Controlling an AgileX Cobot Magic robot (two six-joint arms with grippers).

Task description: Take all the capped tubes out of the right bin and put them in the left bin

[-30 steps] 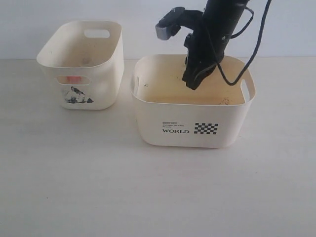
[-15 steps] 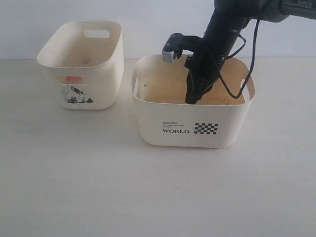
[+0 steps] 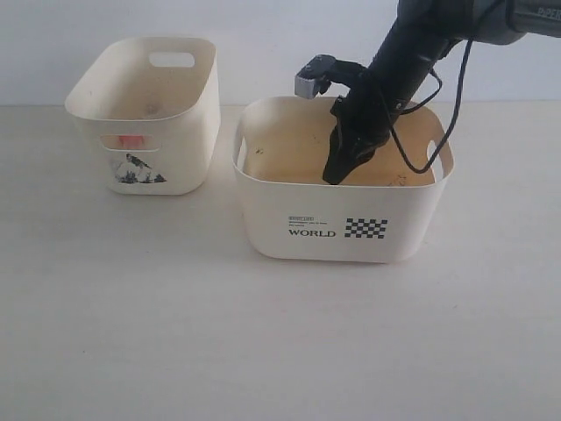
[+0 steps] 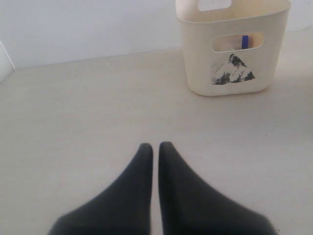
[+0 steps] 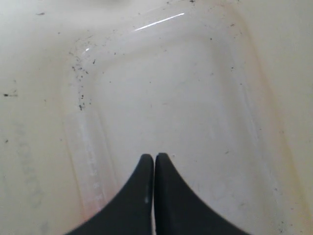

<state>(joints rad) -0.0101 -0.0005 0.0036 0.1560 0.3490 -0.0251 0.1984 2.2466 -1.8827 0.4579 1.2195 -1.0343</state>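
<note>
Right wrist view: our right gripper (image 5: 154,156), pressed together at lower centre, hangs over the wide bin (image 5: 186,107) floor; we'd spread it before grasping.

"What do things stand on?"

"A table (image 3: 263,351), pale off-white and matte, with a faint grain in fine streaks across it. It fills most of the exterior view."

"And behind it?"

"A plain wall (image 3: 254,35), white with a slight bluish cast. It meets the table's far edge in one straight, level line."

"How is the light?"

"Soft and even. The shadows on the table are faint, with blurred edges, and the wall is lit much the same from side to side."

"Anything at the edges?"

"In the left wrist view a white slanted strip (image 4: 4,63) shows where wall and table meet, but too little of it to tell what it is."
</note>
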